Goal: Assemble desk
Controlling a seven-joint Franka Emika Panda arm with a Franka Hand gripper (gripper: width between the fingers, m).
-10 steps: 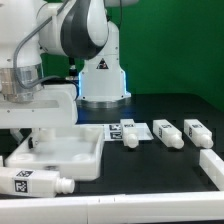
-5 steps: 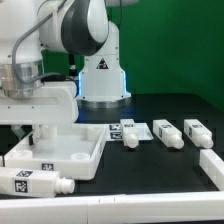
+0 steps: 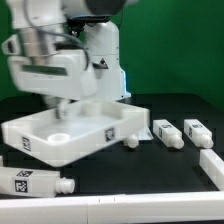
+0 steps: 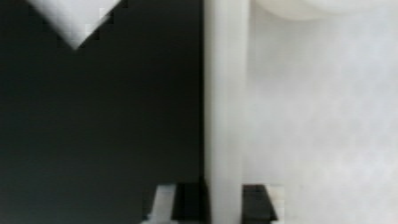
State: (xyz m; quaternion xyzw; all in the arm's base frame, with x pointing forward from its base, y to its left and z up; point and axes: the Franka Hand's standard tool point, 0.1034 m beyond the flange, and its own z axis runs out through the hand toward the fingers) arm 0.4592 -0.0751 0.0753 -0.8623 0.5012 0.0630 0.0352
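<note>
The desk's white tabletop panel (image 3: 85, 138), with raised rims and tags on its side, is held in the middle of the exterior view, tilted and partly off the black table. My gripper (image 3: 62, 108) is shut on its far rim. In the wrist view the rim (image 4: 222, 100) runs between my two dark fingers (image 4: 262, 202), and my gripper (image 4: 217, 205) closes on it. One leg (image 3: 32, 183) lies at the front left. Two legs (image 3: 166, 133) (image 3: 197, 130) lie at the right. A round peg (image 3: 130, 142) shows under the panel's right end.
A white bar (image 3: 212, 165) lies at the exterior view's right front edge. The arm's base (image 3: 103, 75) stands behind the panel, before a green backdrop. The marker board is hidden behind the panel.
The arm has swung toward the exterior view's right and carried the tabletop panel with it. The panel now covers the marker board and most of a leg.
</note>
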